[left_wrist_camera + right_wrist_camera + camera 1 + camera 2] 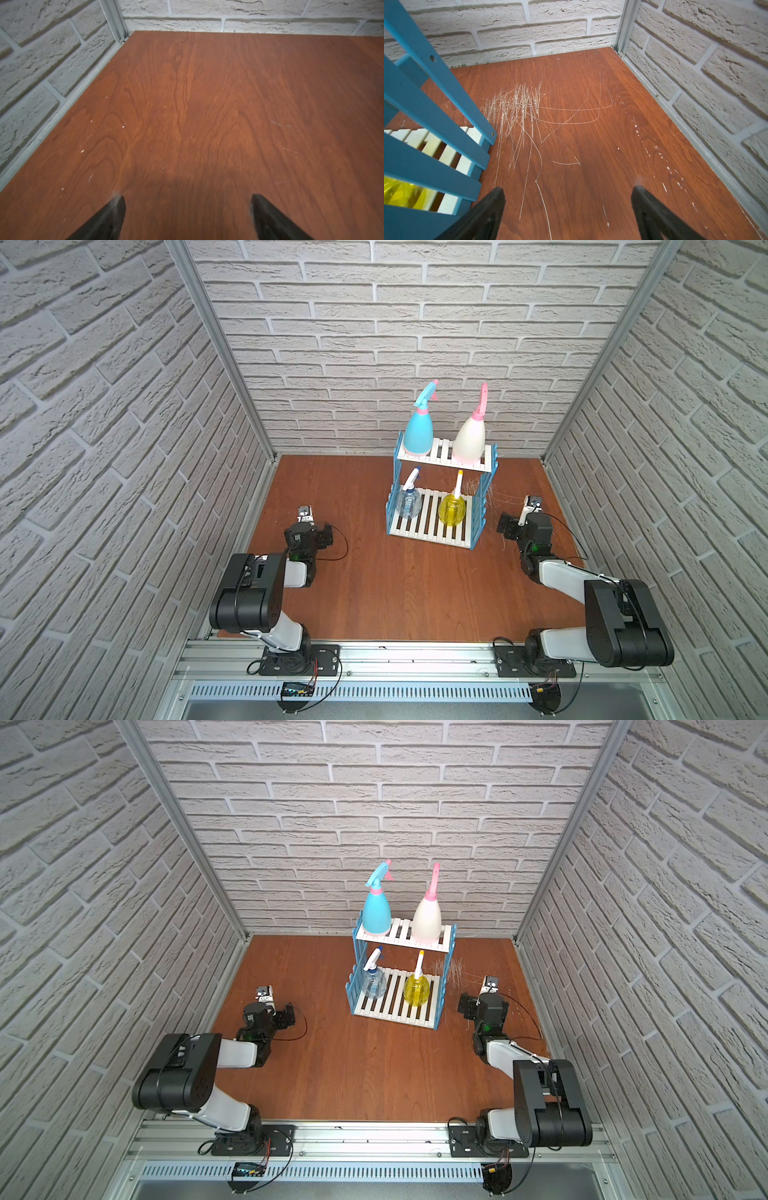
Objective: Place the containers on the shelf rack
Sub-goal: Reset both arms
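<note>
Altogether four spray bottles on one shelf rack, two per tier.

Pale brick-look walls are closing in a reddish wood-grain board on three sides. Aluminium posts are standing in the two far corners. A metal rail is running along the near edge and catching a bright glare, with a slotted strip lying just before it. Fine white fibres are crossing the board toward the far right corner, and white specks are dotting it by the left wall.
</note>
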`<state>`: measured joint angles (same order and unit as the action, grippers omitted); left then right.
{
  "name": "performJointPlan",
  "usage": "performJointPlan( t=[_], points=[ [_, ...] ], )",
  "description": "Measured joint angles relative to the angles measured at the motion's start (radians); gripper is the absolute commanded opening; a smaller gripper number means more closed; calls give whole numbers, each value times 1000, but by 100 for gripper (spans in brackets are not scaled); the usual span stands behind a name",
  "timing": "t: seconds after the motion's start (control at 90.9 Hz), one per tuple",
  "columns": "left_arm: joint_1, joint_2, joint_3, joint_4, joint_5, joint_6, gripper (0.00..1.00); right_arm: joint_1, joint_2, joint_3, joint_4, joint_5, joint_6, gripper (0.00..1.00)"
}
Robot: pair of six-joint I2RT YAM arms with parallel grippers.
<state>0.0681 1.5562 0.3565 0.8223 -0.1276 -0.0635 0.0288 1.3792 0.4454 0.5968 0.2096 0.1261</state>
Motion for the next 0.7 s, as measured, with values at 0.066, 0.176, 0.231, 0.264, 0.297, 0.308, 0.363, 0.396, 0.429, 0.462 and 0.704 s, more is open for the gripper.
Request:
performJointPlan(
  t=[0.066,0.176,0.231,0.264,0.297,0.308,0.363,0.396,0.429,0.462,0.704],
  points=[
    [17,0,8,4,10,-6,98,-1,8,-8,23,-18,-5,99],
    [24,0,17,11,21,-10,98,-1,28,-32,77,-54,-20,99],
    [24,0,18,14,25,-12,98,-1,55,-37,108,-76,-30,99],
    [24,0,18,14,27,-13,98,-1,80,-37,126,-93,-35,99],
    [24,0,18,15,28,-13,98,-1,104,-37,139,-109,-43,99],
    [24,0,18,15,29,-13,98,-1,112,-37,142,-114,-46,99],
    [24,0,18,15,29,-13,98,-1,146,-37,149,-137,-54,99],
    [24,0,18,15,29,-13,98,-1,159,-37,148,-145,-56,99],
    [24,0,18,16,28,-13,98,-1,165,-37,148,-151,-58,99],
    [24,0,18,16,28,-13,98,-1,167,-37,150,-156,-60,99],
    [23,0,18,16,28,-13,98,-1,166,-35,160,-174,-72,99]
  ],
)
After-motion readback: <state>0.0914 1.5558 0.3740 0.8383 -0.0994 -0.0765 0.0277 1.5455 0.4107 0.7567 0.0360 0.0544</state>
